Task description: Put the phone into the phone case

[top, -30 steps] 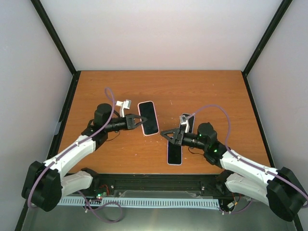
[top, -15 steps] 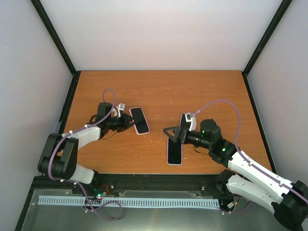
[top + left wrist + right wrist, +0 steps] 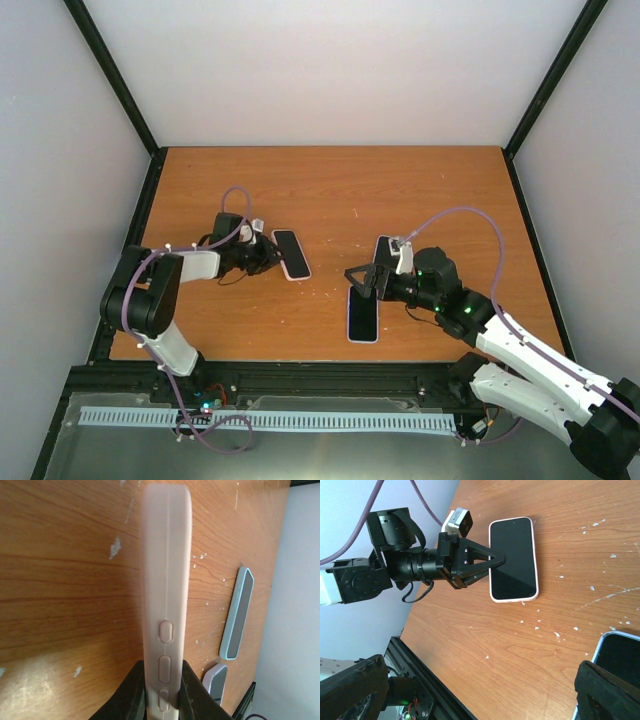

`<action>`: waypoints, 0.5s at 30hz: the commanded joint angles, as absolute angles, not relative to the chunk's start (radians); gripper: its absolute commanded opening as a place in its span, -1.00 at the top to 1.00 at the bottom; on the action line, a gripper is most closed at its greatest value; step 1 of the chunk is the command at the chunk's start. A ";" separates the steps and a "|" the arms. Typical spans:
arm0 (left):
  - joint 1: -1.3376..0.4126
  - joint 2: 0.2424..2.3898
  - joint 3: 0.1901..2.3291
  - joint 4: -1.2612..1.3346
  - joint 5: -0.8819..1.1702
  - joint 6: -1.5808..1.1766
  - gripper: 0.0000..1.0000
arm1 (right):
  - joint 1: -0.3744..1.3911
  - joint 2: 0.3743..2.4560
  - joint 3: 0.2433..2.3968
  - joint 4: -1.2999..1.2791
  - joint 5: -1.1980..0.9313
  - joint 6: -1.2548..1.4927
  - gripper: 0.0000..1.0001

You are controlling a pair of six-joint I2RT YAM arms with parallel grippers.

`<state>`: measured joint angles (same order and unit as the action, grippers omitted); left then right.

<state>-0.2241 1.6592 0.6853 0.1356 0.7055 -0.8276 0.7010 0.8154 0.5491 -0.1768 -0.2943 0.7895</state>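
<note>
Left gripper [image 3: 268,256] is clamped on one edge of the pink case [image 3: 291,254], left of centre on the table [image 3: 330,190]. Right gripper [image 3: 362,281] has its jaws wide apart over the far end of the phone [image 3: 362,318], which lies flat near the front. Risks: the thin pinch could let the case twist, and the phone could skid on pickup.

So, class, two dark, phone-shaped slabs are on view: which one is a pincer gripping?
The pink-rimmed one, left of centre: the left pincer is clamped on its long edge. The pale-rimmed one lies flat on the table, ungripped.
</note>
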 commanded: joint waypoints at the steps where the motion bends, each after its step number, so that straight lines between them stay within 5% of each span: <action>1: -0.218 1.672 0.739 0.147 0.682 -0.803 0.77 | 0.701 0.801 0.589 -0.208 -0.248 0.772 -1.00; 8: -0.218 1.661 0.764 0.042 0.607 -0.779 0.28 | 0.700 0.800 0.612 -0.255 -0.213 0.756 -1.00; 15: -0.218 1.579 0.774 -0.068 0.497 -0.764 -0.67 | 0.699 0.786 0.644 -0.331 -0.091 0.719 -1.00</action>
